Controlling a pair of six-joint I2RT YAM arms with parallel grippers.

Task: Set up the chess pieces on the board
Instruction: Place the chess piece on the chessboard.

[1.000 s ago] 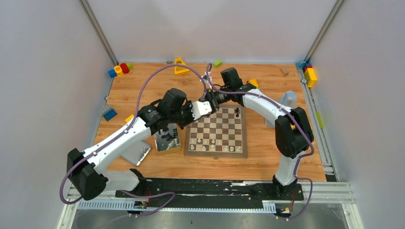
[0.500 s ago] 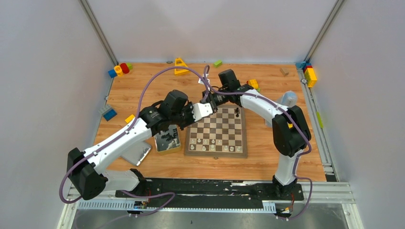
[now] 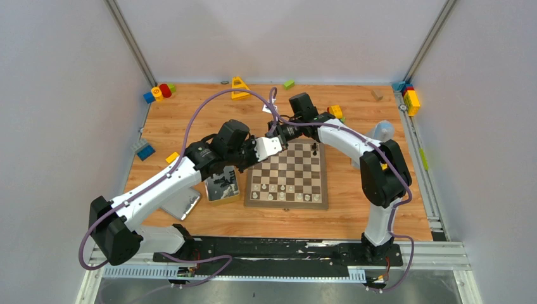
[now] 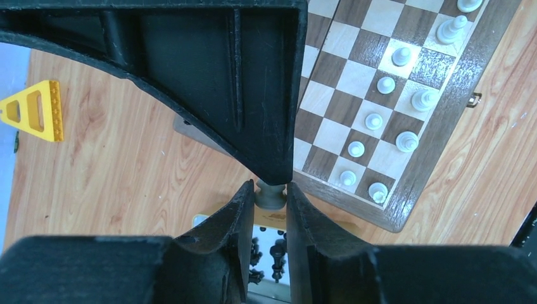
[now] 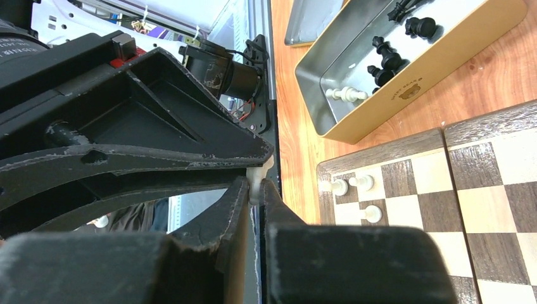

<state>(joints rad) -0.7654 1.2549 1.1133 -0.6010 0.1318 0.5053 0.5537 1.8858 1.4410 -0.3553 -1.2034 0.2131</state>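
Your left hand [image 4: 271, 189] pinches a pale chess piece [image 4: 271, 197]. Your right hand [image 5: 256, 187] is closed tight on the same piece, above the chessboard [image 3: 286, 204], toward the tabletop's [image 3: 190, 120] far edge.

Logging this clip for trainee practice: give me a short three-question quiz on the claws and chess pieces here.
1. True or false: the left claw is empty.
2. The spare black pieces lie in: A) the tin; B) a glass bowl; C) a cloth bag.
3. What colour is the single piece near the far edge of the board?
Key: 1 false, it pinches a chess piece; 2 A; 3 black.
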